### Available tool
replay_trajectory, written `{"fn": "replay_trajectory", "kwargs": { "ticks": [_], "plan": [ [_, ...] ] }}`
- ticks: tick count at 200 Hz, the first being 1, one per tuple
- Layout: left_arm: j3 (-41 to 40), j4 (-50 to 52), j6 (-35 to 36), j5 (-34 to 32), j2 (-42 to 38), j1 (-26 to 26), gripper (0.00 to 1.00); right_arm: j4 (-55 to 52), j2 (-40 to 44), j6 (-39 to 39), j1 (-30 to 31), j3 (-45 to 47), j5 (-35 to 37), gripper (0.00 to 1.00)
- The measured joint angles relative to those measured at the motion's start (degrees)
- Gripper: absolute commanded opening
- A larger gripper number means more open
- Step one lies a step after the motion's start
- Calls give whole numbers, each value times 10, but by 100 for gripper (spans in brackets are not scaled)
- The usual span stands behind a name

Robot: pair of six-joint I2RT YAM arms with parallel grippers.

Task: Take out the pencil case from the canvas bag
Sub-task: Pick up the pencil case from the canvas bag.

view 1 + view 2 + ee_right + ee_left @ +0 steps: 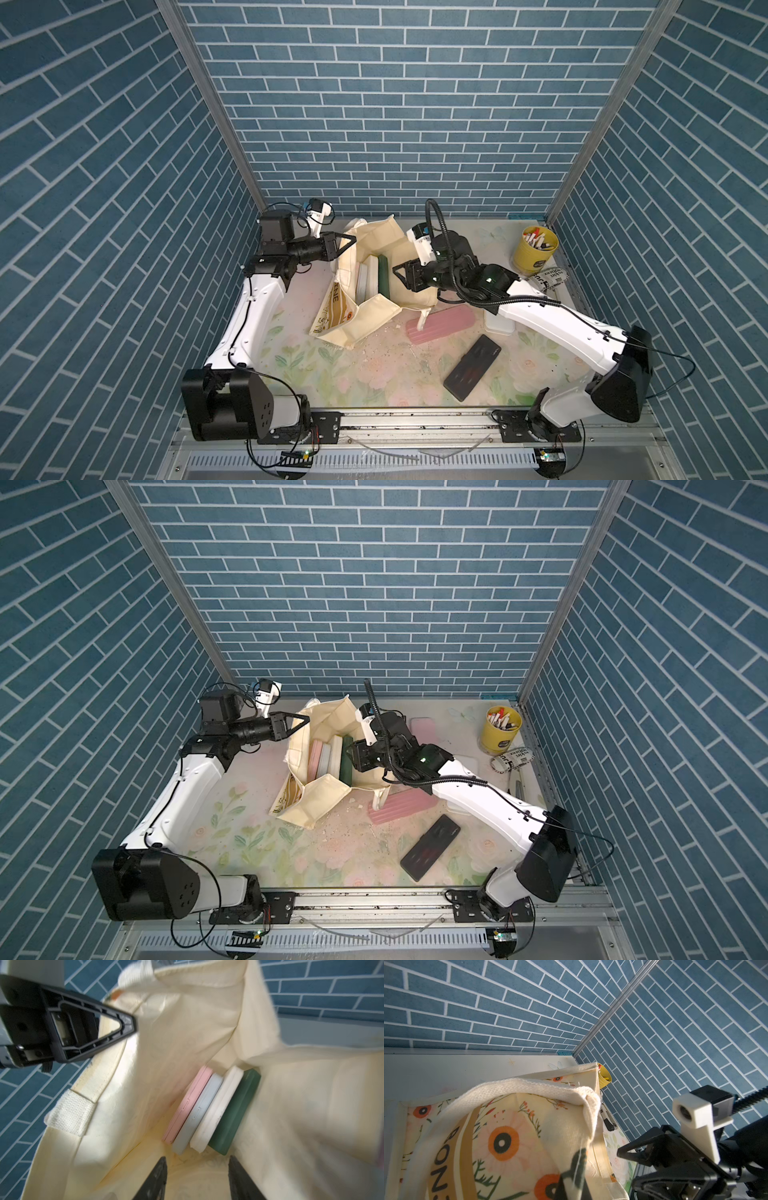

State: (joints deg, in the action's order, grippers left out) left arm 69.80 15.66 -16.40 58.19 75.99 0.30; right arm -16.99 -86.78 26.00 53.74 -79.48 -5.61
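Note:
The cream canvas bag (374, 318) (320, 802) stands open-mouthed at the back middle of the table. Several flat pencil cases stand on edge inside it: pink (187, 1103), pale blue (199, 1111), white (220, 1105) and dark green (234, 1111) (383, 276). My left gripper (352, 240) (306, 720) (572, 1176) is shut on the bag's left rim and holds it up. At the right rim my right gripper (397, 271) (197, 1159) points into the mouth, open, just short of the cases, with only cloth lining between its jaws.
On the floral table right of the bag lie a pink ribbed case (442, 328), a black case (471, 368) and a white case (498, 326). A yellow pen pot (534, 247) and a printed roll (550, 278) stand at the back right corner.

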Motion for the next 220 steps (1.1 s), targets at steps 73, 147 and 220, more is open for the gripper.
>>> {"fn": "replay_trajectory", "kwargs": {
  "ticks": [73, 147, 220],
  "plan": [
    [-23, 8, 25, -1, -38, -1, 0, -2, -96, -50, 74, -50, -60, 48],
    [-37, -6, 26, 5, -45, -1, 0, -21, -178, -80, 127, -126, -121, 47],
    [-117, -46, 45, 21, -132, -1, 0, -47, -164, -97, 129, -107, -24, 47]
  ]
}}
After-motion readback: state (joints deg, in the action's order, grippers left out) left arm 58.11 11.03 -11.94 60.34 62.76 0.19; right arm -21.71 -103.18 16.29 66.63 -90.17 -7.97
